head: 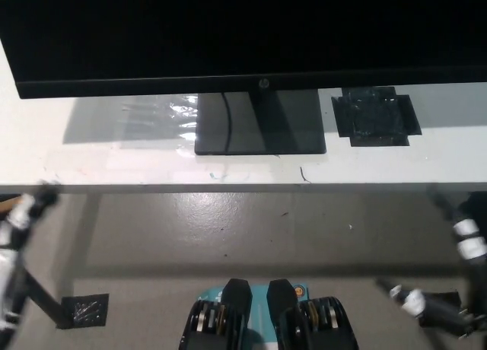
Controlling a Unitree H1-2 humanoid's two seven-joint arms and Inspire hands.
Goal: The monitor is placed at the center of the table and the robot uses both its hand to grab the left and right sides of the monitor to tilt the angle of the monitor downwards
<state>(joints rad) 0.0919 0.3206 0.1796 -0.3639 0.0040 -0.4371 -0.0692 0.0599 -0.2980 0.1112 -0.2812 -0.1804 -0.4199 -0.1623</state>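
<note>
The monitor is seen filling the top of the frame, its black screen stretched nearly edge to edge, its stand base planted on the white table at upper centre. A patch of black tape is stuck to the tabletop just right of the base. The white left hand is caught as a blur at the far left edge, below the table's front edge; spread or closed cannot be told. The black right hand is smeared along the lower right edge, its fingers spread apart, nothing held. The monitor is touched by neither hand
</note>
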